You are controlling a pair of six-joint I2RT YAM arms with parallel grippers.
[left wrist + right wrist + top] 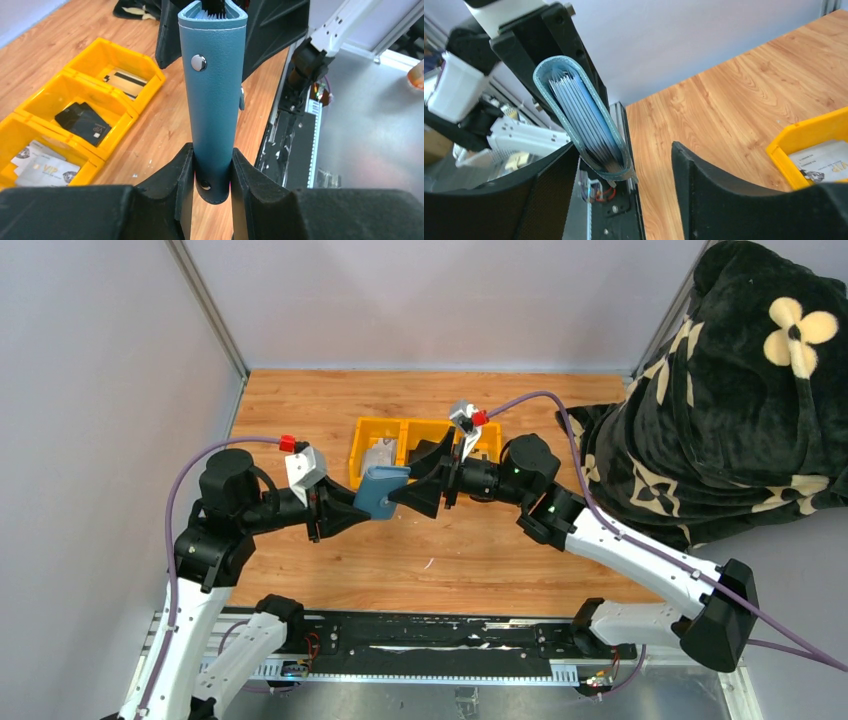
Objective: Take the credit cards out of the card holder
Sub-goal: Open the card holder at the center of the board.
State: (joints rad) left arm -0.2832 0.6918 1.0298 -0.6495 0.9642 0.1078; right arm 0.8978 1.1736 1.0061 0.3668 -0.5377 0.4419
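Now | left tool (212, 170) clamps card holder (212, 90) | right tool (624, 150) agape around its end

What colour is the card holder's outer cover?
The card holder is blue-grey; the left wrist view shows it best.

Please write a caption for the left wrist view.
Left pincer grips the folded blue card holder; yellow tray lies beyond.

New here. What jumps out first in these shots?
The blue card holder is held in mid-air over the middle of the table, pinched at one end by the left hand while the open right hand brackets its other end. Behind it sits a yellow tray with cards in its compartments. A black flower-patterned blanket fills the right side.
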